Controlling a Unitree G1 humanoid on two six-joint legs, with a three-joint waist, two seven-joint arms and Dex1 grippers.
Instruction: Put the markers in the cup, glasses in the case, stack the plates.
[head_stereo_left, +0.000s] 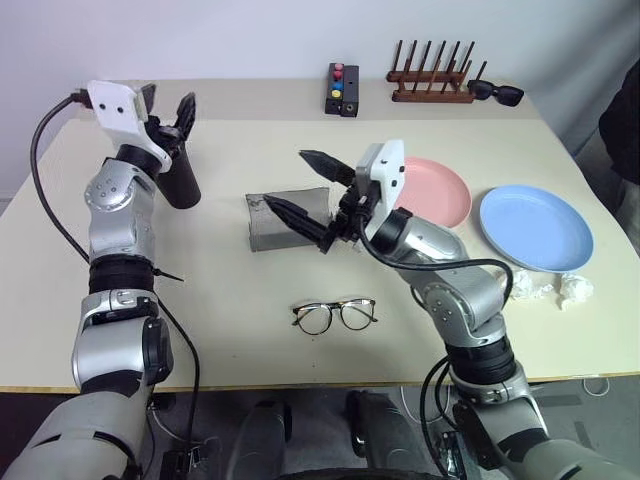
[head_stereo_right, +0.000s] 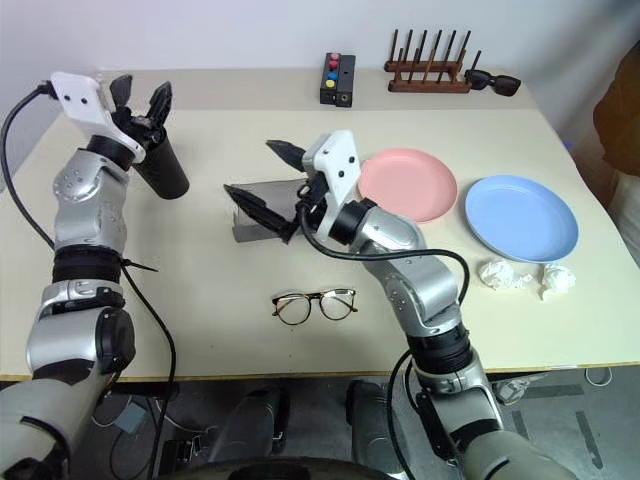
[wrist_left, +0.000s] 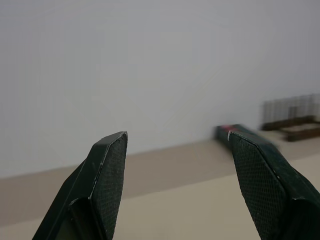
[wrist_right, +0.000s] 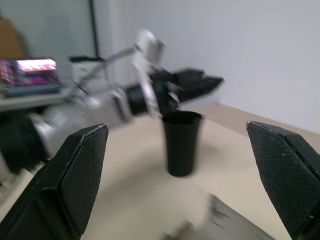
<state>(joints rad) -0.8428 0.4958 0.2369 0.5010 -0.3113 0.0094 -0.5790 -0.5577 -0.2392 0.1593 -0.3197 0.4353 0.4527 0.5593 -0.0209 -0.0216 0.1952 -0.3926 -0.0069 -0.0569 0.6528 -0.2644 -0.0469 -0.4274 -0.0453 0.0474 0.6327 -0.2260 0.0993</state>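
Left gripper (head_stereo_left: 168, 108) spread, empty, just above the cup (head_stereo_left: 180, 178); right gripper (head_stereo_left: 308, 186) spread, empty, over the case (head_stereo_left: 285, 219), right of cup.

Matt black plastic cup (head_stereo_left: 180, 178), smooth pink plate (head_stereo_left: 440, 190), wooden rack (head_stereo_left: 432, 75).

My left arm reaches up and forward on my left side. My left gripper (head_stereo_left: 167, 112) sits high, tipped a bit upward, and its two black fingers (wrist_left: 111, 170) are spread apart with nothing between them. My right arm bends across my middle – my right gripper (head_stereo_left: 305, 187) points toward my left, fingers wide apart, empty.
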